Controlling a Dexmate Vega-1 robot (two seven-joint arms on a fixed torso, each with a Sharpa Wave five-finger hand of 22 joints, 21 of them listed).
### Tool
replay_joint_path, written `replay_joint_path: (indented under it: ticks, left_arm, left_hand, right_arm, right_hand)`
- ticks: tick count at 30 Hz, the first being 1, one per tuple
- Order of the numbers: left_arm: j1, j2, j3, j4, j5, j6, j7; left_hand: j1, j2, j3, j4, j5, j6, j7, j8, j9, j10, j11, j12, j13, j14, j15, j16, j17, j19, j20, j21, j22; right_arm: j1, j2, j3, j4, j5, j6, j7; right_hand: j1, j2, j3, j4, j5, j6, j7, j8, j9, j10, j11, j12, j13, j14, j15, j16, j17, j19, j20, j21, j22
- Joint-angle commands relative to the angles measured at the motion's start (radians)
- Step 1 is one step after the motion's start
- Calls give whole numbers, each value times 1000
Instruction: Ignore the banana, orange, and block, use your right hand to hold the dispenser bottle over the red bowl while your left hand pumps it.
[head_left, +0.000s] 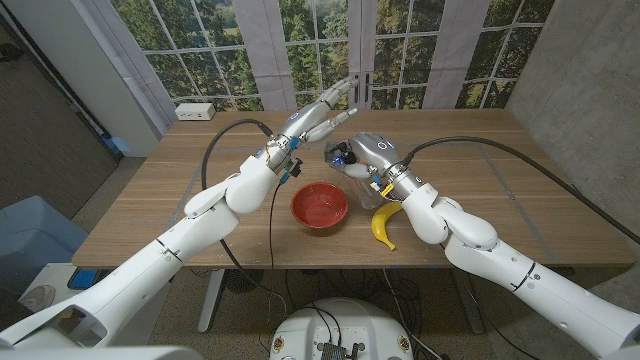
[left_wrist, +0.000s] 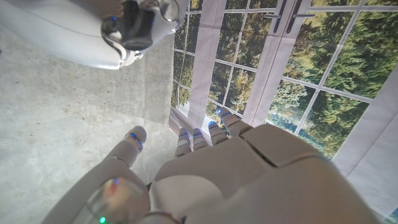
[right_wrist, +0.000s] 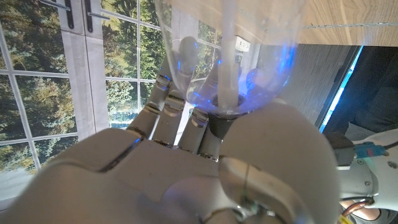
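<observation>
A: What is the biggest thing in the head view?

B: The table (head_left: 470, 200). It fills the middle of the frame, and behind it, in the upper part, there are windows with trees outside.

A: And the hands?

B: The right hand (head_left: 362, 152) is just right of the frame's centre. Its fingers are wrapped around the bottle (head_left: 352, 168), a clear one, and it is held up off the table. In the right wrist view the bottle (right_wrist: 230, 56) shows through its clear wall the fingers (right_wrist: 166, 93) closed around it, with blue lights, and a pale tube runs inside it.

A: Is the bottle over the bowl?

B: The red bowl (head_left: 319, 208) stands on the table in the lower centre. The bottle is up and to the right of it in the picture, close to the rim. I cannot tell if it is exactly above.

A: The left hand?

B: The left hand (head_left: 322, 113) is in the upper centre, raised, fingers stretched and apart, holding nothing. It is just up-left of the right hand; I cannot tell whether they touch. In the left wrist view the left hand (left_wrist: 242, 168) also shows fingers straight toward the window.

A: Smaller things?

B: A banana (head_left: 384, 226) lies on the table just right of the bowl, beside the right arm.
</observation>
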Motion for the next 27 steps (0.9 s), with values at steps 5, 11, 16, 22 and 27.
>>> replay_joint_path:
  ticks: [5,11,16,22,27]
  left_arm:
    - [35,-5,-61,22,-157,-13,5]
    - [51,-8,-77,30,-208,-14,6]
    - [68,-8,-94,33,-253,-12,7]
    - [88,-8,-116,41,-322,-13,1]
    - [99,-10,-127,48,-356,-7,3]
  left_hand:
    - [-3,37,0,-10,-3,14,-5,8,2,15,2,7,3,13,-32,8,0,20,8,9,2]
    - [-2,36,0,-13,-4,18,-6,7,2,19,0,8,3,20,-29,9,0,27,15,11,3]
    - [-1,35,-1,-15,-4,20,-8,7,2,21,2,8,3,22,-29,8,0,32,17,11,3]
    - [-1,34,-1,-17,-4,22,-10,7,2,23,0,8,3,24,-26,8,0,34,18,11,3]
    - [-1,34,-1,-18,-4,23,-10,7,2,24,0,8,3,26,-26,8,0,35,18,11,3]
  right_arm:
    - [13,23,13,53,47,34,-73]
    - [13,34,16,75,57,48,-119]
    - [14,45,21,99,78,75,-168]
    - [16,61,23,128,89,96,-223]
    - [19,84,28,159,106,109,-274]
  right_hand:
    - [86,77,-5,-1,5,3,-8,-5,3,3,-9,-6,3,146,-176,-2,5,-7,-150,7,2]
    - [87,76,-5,-1,5,4,-7,-7,4,3,-11,-8,5,144,-177,-6,4,-6,-150,8,2]
    - [87,77,-6,-1,6,5,-6,-8,4,5,-10,-10,4,148,-177,-6,7,-7,-150,10,2]
    - [85,77,-7,0,5,4,-8,-10,4,5,-11,-11,6,148,-176,-7,8,-8,-150,11,2]
    - [85,77,-8,0,5,5,-10,-11,5,6,-12,-14,5,148,-177,-10,8,-8,-149,12,2]
